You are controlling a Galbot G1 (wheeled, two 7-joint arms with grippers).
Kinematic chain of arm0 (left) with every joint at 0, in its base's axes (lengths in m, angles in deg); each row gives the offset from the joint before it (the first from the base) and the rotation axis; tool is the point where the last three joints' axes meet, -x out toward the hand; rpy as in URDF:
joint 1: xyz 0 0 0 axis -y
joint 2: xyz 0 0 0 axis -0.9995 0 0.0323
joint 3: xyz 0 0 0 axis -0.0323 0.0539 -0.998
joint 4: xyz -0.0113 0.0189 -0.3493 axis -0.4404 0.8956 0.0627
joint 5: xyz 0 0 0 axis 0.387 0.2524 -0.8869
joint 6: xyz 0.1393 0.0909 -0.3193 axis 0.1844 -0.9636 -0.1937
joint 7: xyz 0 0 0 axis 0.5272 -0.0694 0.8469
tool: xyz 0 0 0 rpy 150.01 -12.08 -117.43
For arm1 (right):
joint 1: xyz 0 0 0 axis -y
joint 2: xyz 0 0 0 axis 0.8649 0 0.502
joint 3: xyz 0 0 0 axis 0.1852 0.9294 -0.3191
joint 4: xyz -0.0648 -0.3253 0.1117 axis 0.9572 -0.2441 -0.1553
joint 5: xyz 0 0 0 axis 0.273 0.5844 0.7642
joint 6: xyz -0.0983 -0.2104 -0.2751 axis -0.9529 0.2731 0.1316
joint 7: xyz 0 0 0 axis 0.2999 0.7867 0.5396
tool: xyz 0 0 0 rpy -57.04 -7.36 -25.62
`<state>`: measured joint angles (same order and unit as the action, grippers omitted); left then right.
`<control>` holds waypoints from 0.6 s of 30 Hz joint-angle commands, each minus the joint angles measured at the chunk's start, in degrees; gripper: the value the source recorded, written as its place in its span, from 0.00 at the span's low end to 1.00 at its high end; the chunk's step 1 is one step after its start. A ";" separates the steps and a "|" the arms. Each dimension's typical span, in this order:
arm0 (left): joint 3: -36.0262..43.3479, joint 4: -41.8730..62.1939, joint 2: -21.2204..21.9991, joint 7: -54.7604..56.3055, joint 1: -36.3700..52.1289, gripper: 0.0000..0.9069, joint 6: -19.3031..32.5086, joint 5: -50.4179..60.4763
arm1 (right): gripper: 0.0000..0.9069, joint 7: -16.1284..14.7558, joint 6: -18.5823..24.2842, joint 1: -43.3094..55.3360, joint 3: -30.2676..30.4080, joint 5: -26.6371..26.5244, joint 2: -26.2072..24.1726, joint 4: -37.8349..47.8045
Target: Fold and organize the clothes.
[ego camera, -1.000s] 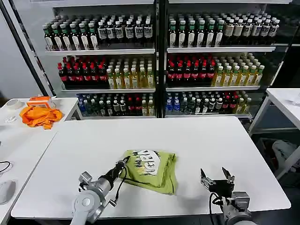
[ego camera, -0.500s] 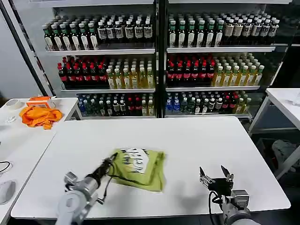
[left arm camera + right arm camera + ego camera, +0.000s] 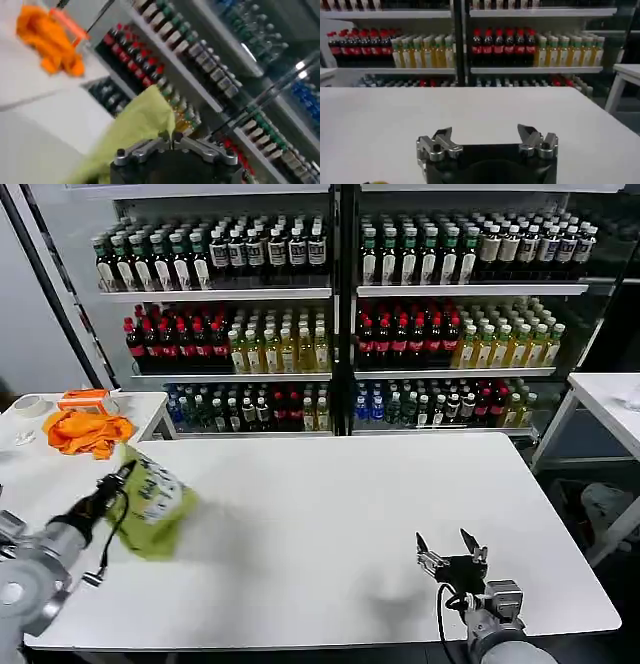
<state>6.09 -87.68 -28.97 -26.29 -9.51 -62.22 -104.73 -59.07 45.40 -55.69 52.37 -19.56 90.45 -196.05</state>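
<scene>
- Over the left edge of the white table (image 3: 330,514), the folded yellow-green T-shirt (image 3: 155,504) hangs bunched from your left gripper (image 3: 124,471), print side facing out, clear of the tabletop as far as you can judge from the head view.
- Your left gripper's fingers are pressed together on a top edge of the cloth; in the left wrist view the shirt (image 3: 135,125) drapes down from the closed tips (image 3: 172,139).
- Folding looks done to you or nearly so; the step in hand is carrying the bundle to its resting place, probably the left part of the white table.
- Keep the pinch firm and move smoothly: a single-edge hold lets the layers swing and fall open.
- Lower the trailing end first, so the folds stack instead of crumpling, and release only once the cloth is supported.
- Steer clear of the orange cloth (image 3: 86,431) lying farther back on the side table at the left; it is not part of the job.
- Your right gripper (image 3: 450,555) waits with fingers spread above the near right part of the table, well apart from the shirt; leave it there.
</scene>
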 commanded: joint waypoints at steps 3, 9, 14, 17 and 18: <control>25.39 -2.37 0.14 -3.48 -2.84 0.04 4.13 41.43 | 1.00 -0.07 0.61 0.03 0.14 0.46 0.09 -0.19; 36.47 -2.52 4.80 -3.19 0.00 0.04 5.55 50.98 | 1.00 -0.12 0.82 -1.09 -1.47 0.31 -0.27 -1.34; 41.97 -5.24 5.87 -3.15 -0.18 0.04 5.43 53.68 | 1.00 -0.23 0.99 -1.89 -3.42 -0.38 -0.74 -1.89; 44.91 -6.28 6.70 -3.15 -0.18 0.04 4.71 53.92 | 1.00 -0.25 1.01 -1.96 -4.04 -0.90 -1.02 -1.89; 45.99 -6.27 7.13 -3.15 -0.03 0.04 4.65 54.18 | 1.00 -0.27 1.01 -1.91 -4.11 -1.04 -1.08 -1.81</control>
<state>34.95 -91.36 -25.11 -28.82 -10.20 -58.33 -65.10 -59.30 46.33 -57.32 49.82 -20.14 89.44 -197.56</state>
